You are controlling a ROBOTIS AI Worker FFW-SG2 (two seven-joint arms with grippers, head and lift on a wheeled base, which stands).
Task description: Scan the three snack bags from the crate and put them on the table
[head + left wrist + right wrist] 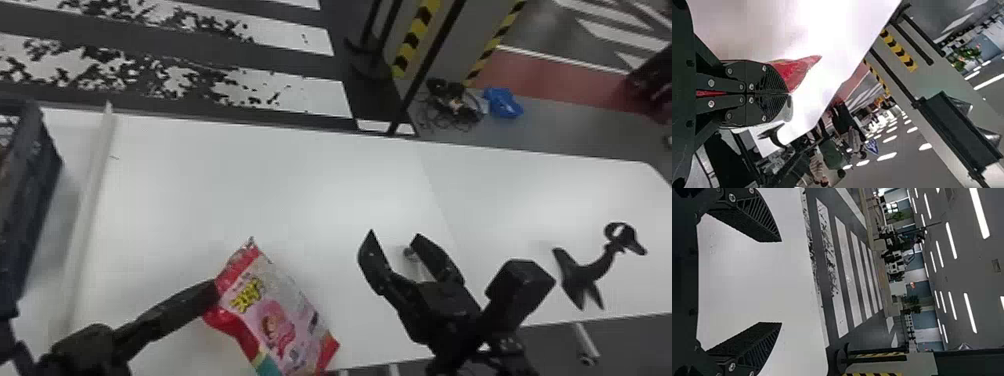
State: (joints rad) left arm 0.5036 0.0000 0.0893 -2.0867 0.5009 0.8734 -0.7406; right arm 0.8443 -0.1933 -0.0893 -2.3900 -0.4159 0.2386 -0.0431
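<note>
Over the white table (300, 190) the left claw (213, 293) grips a yellow-lettered snack bag (280, 320), the right claw (394, 234) wide

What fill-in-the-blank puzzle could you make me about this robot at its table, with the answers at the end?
The snack bag is gripped by the robot's ____ tool. The other tool stands ____, not shut. The top of the table is coloured ____.
Missing words: left; open; white.
</note>
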